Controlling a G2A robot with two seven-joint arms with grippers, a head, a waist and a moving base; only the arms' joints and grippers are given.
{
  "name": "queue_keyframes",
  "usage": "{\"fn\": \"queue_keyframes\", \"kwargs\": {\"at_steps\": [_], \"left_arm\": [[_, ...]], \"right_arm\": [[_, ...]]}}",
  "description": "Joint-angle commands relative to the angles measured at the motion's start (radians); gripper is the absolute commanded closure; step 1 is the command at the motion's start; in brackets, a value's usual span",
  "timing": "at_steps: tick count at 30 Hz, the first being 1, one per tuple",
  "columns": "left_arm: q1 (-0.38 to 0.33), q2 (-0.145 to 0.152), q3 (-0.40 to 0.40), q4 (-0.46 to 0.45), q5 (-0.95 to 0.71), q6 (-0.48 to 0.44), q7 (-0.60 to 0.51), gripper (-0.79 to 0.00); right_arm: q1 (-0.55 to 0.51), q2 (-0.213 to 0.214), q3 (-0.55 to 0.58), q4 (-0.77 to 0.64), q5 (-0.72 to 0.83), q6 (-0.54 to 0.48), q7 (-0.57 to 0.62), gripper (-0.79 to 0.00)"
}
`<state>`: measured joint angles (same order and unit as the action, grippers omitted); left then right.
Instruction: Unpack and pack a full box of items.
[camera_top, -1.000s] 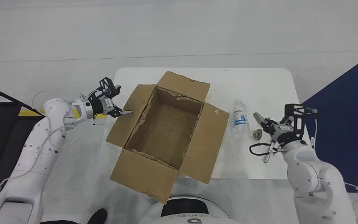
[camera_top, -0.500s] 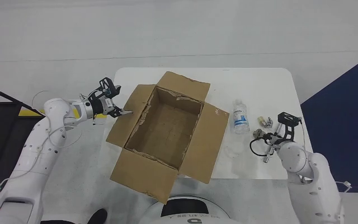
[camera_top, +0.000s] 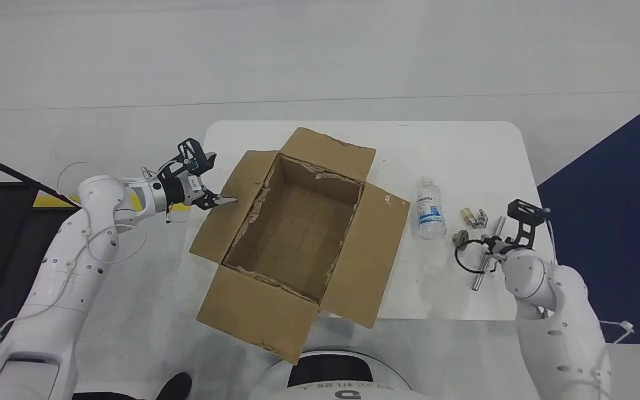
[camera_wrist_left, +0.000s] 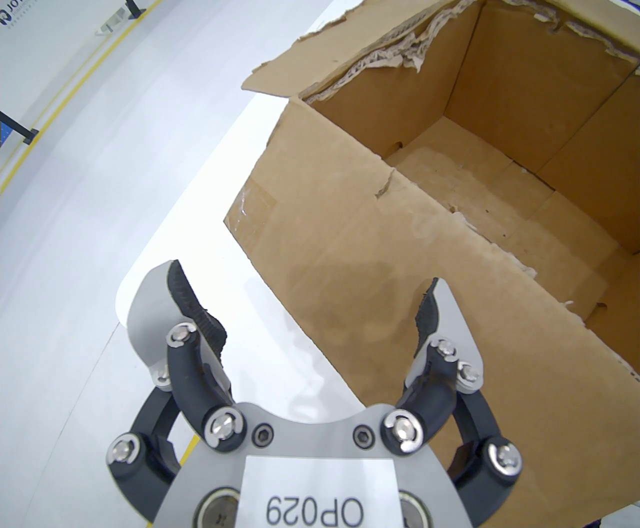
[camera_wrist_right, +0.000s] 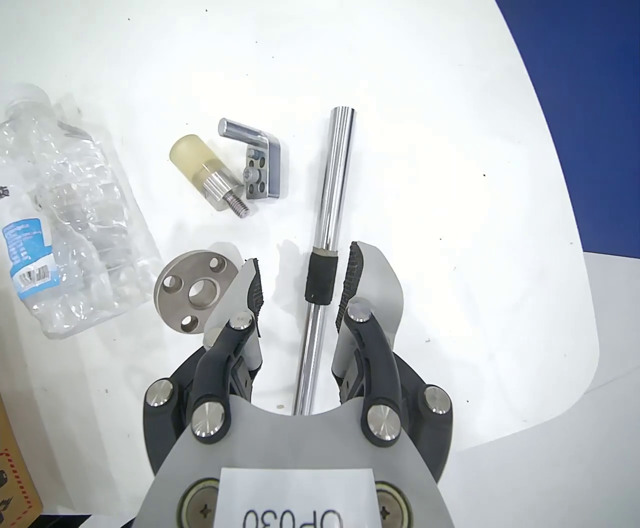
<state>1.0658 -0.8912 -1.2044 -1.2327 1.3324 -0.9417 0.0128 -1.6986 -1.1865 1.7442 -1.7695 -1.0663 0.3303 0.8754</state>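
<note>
While the right gripper (camera_wrist_right: 306, 267) sits part open astride one polished, black-banded steel rod (camera_wrist_right: 334, 190), clamping nothing, one flat round flange (camera_wrist_right: 192, 295) lies just beside a finger. Farther out: one cream-capped threaded stud (camera_wrist_right: 207, 170), one angled metal bracket (camera_wrist_right: 262, 160), one crumpled clear bottle (camera_wrist_right: 75, 215). Left gripper (camera_wrist_left: 305, 295), spread wide and empty, faces the one torn cardboard box (camera_wrist_left: 350, 260).

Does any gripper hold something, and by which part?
Nothing is held. The right gripper is open astride the shiny metal rod at its black band; the left gripper is open beside the brown cardboard box.
</note>
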Motion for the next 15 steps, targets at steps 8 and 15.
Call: {"fn": "queue_keyframes", "kwargs": {"at_steps": [8, 15], "left_arm": [[0.0, 0.0, 0.0, 0.0, 0.0, 0.0, 0.0, -0.785], [0.0, 0.0, 0.0, 0.0, 0.0, 0.0, 0.0, -0.785]], "right_arm": [[0.077, 0.003, -0.031, 0.107, -0.077, 0.012, 0.045, -0.379], [0.101, 0.003, -0.042, 0.148, -0.078, -0.016, 0.058, -0.314]]}}
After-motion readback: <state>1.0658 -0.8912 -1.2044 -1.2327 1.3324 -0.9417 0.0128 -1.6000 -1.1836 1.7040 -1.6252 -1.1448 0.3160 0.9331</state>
